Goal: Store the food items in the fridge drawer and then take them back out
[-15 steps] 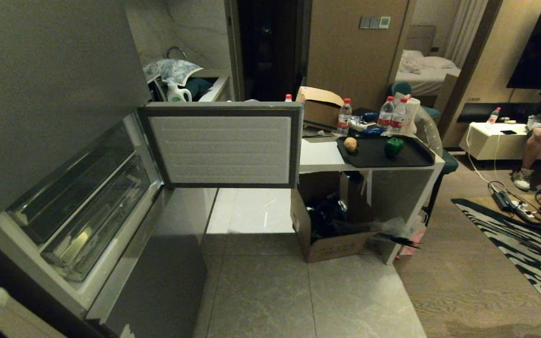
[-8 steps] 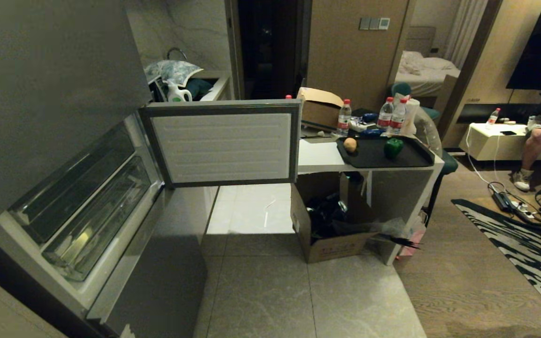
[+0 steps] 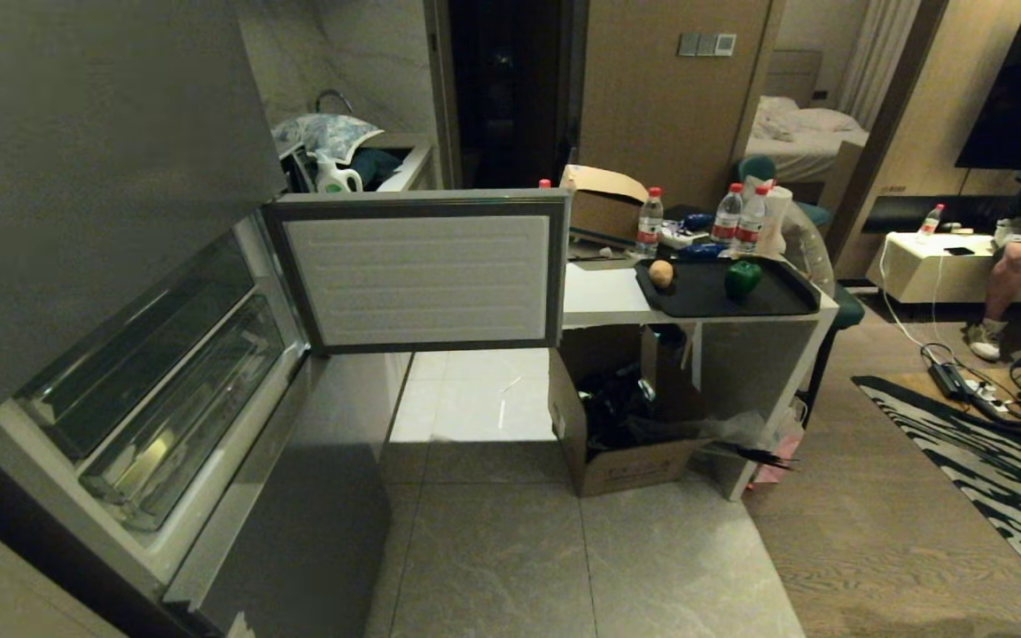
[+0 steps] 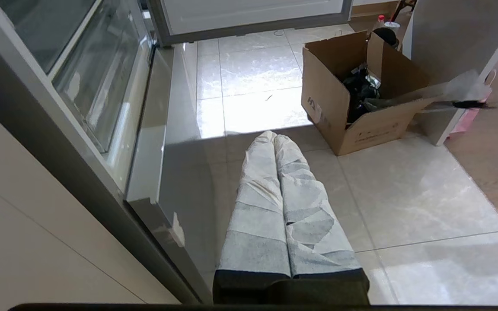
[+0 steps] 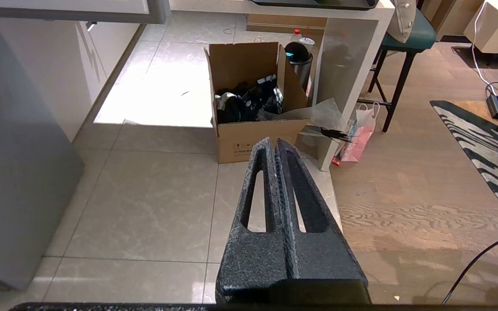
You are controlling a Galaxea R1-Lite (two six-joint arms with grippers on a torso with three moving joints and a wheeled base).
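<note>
Since the fridge door (image 3: pixel 422 270) is swung wide, the fridge drawer (image 3: pixel 178 416) can be seen low on the robot's left, pushed in flush under the clear compartment above it, with nothing made out inside. It's judged to be stiff, light, clear plastic, a bit slick, so it's probably best hooked by the thick front lip and pulled straight out. Over on the worktop (image 3: pixel 604 297), well apart from the fridge, a black tray (image 3: pixel 776 297) is parked with both food items on it. The bell pepper (image 3: pixel 743 277) is expected to be light, hollow and glossy, so it'd likely be taken across the widest part with a gentle squeeze. The potato (image 3: pixel 661 272) looks firm and denser, but round enough to roll, so a centred grip across the middle is called for.

The left gripper (image 4: pixel 275 140), wrapped in pale cloth, is clenched on nothing above the floor tiles near the cardboard box (image 4: pixel 361 95). The right gripper (image 5: pixel 275 144) is pressed closed and empty too, hanging over the floor beside the worktop's leg.

Compared with a second ago, a pale blurry shape that was sitting at the bottom left corner of the head view is gone. Potato, pepper and drawer haven't budged.
</note>
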